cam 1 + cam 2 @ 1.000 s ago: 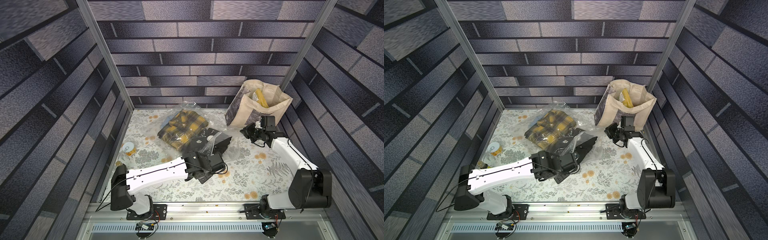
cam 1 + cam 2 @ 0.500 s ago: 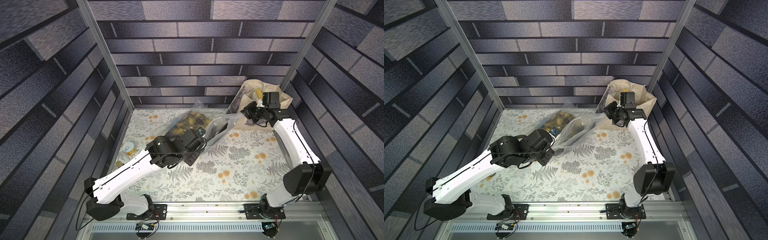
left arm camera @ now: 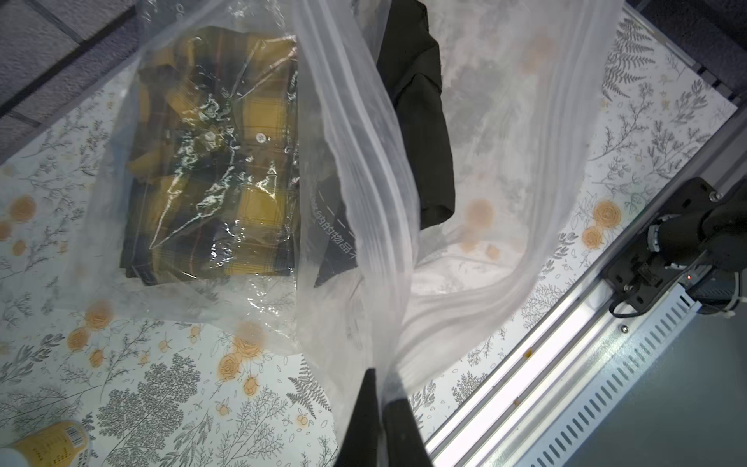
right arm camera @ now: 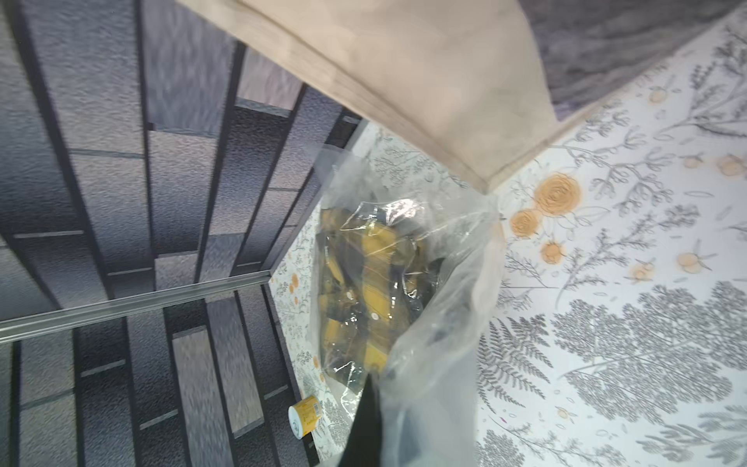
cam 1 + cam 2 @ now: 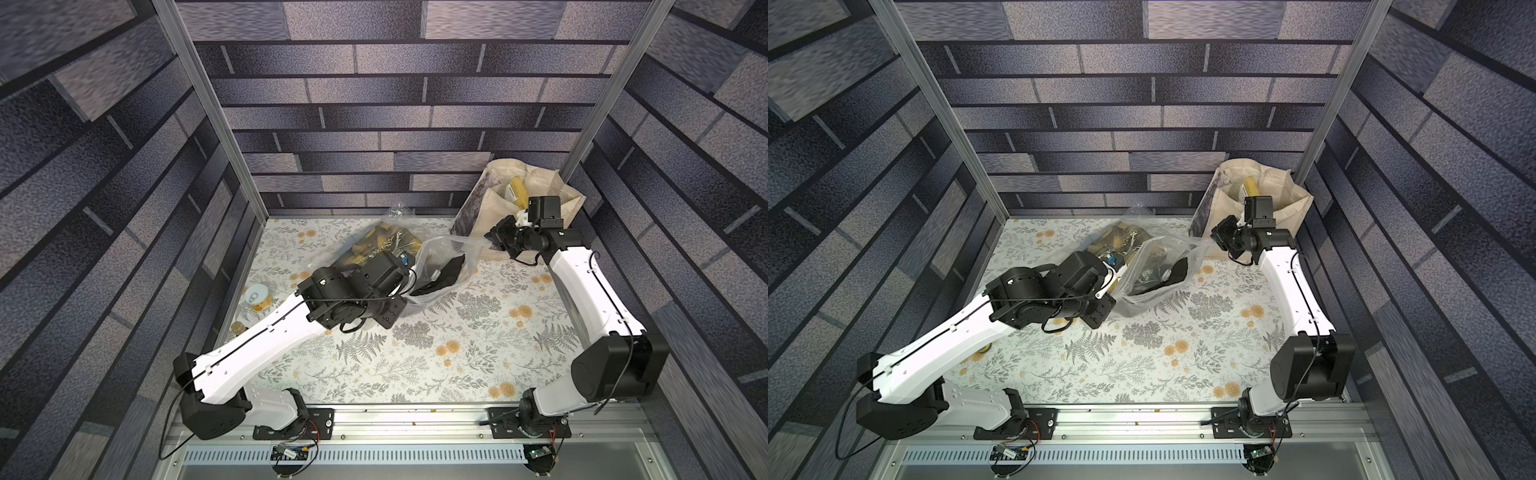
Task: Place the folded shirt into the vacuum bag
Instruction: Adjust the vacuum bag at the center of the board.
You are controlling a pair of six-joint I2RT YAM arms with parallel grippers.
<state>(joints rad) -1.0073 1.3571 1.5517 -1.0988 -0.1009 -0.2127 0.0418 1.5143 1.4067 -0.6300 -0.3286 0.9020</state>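
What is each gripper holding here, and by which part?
Both hold the large, crinkly transparent plastic vacuum bag by its open mouth: the left gripper pinches the rim on one side, the right gripper the opposite side.

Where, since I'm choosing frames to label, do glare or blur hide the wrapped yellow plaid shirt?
Left wrist: white glare streaks the clear wrap over the yellow plaid folded shirt; right wrist: beige canvas tote bag and brick wall blurred; both top views: sharp.
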